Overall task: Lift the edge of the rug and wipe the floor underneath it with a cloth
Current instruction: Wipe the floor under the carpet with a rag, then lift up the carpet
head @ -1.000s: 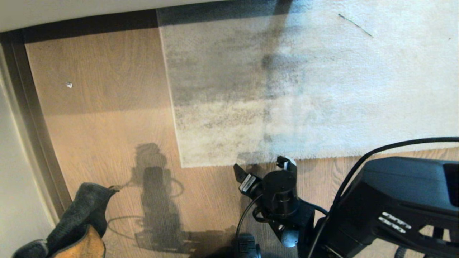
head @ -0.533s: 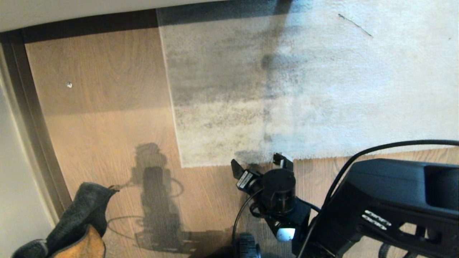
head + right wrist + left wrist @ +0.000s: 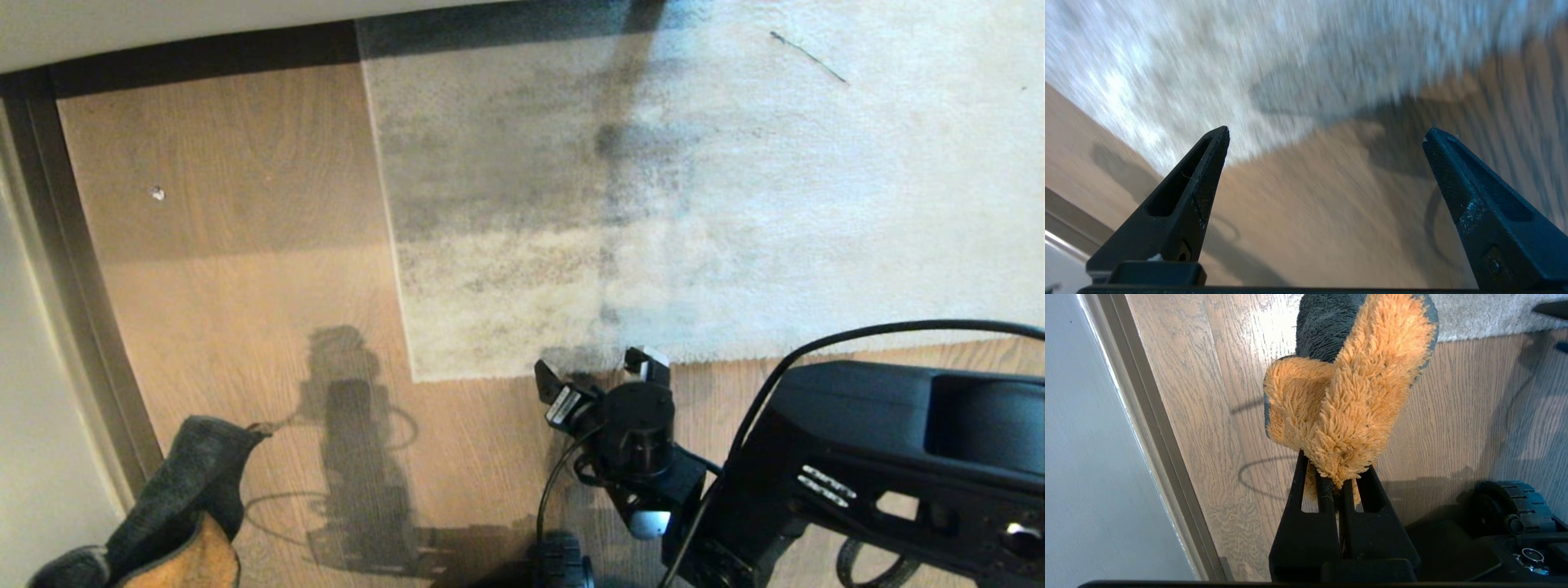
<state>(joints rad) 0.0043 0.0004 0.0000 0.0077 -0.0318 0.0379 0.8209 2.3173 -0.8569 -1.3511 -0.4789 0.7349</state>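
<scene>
Light brown wood-grain floor [image 3: 229, 269] across the left and near part of the head view, bordered by a dark strip along the wall on the left. Large light grey rug [image 3: 735, 204] with darker mottled patches on top of it, filling the far and right side. Rug edge [image 3: 506, 371] flat on the planks, straight along the near side, with the square corner toward the left. Black right arm reaching in from the lower right. Right gripper [image 3: 600, 374] just above the rug edge, to the right of the corner, fingers spread wide and holding nothing; between the two black fingertips [image 3: 1218, 139] only planks and the rug border in the right wrist view. Cloth [image 3: 1343, 400] at the lower left, well apart from the rug, dark grey on one face and mustard-tan on the other. Left gripper [image 3: 1337, 486] clenched on the cloth, fluffy tan side bunched between its fingers, hanging above the floor near the wall.
</scene>
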